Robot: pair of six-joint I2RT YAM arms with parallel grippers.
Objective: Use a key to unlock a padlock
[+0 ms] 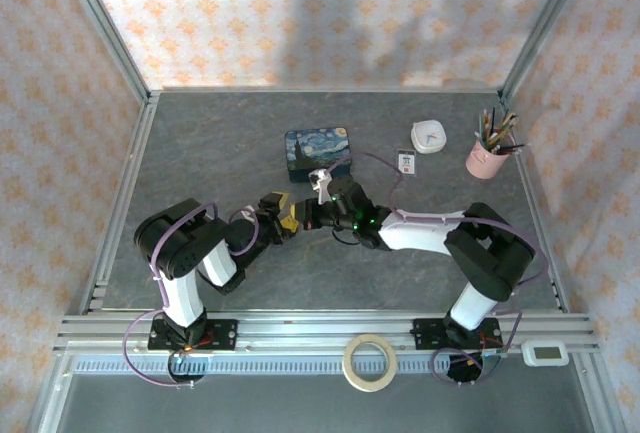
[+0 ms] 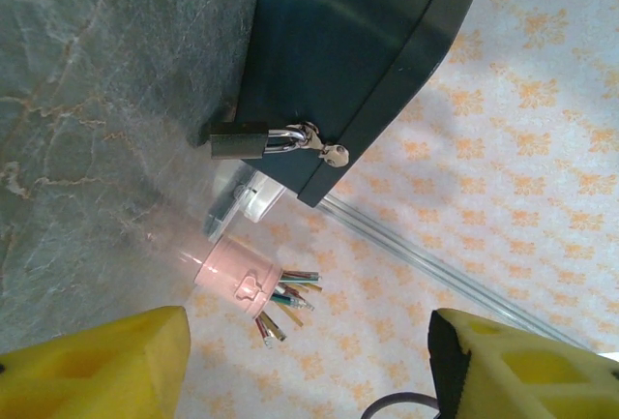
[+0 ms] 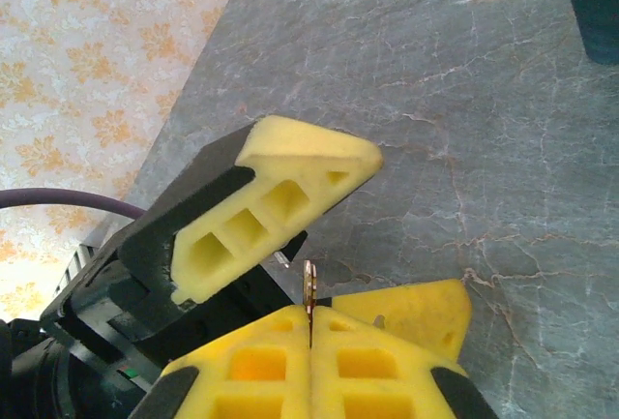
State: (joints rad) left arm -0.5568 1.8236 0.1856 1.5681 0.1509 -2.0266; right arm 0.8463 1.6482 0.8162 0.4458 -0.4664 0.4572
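got the key [image 3: 309, 284] pinched, padlock [image 2: 242, 140] ahead
My right claw [image 3: 311, 320] is clamped on the key, blade sticking out; left claw [image 2: 309, 342] apart, facing the padlock.

Light is bright and even, with soft broad shadows on the back wall [image 1: 330, 23] and pale glare on the table [image 2: 87, 148] in the left wrist view.

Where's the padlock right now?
In the left wrist view, the padlock is hooked through the latch on the dark box, mid-frame, with the pink pencil cup below it in the picture.
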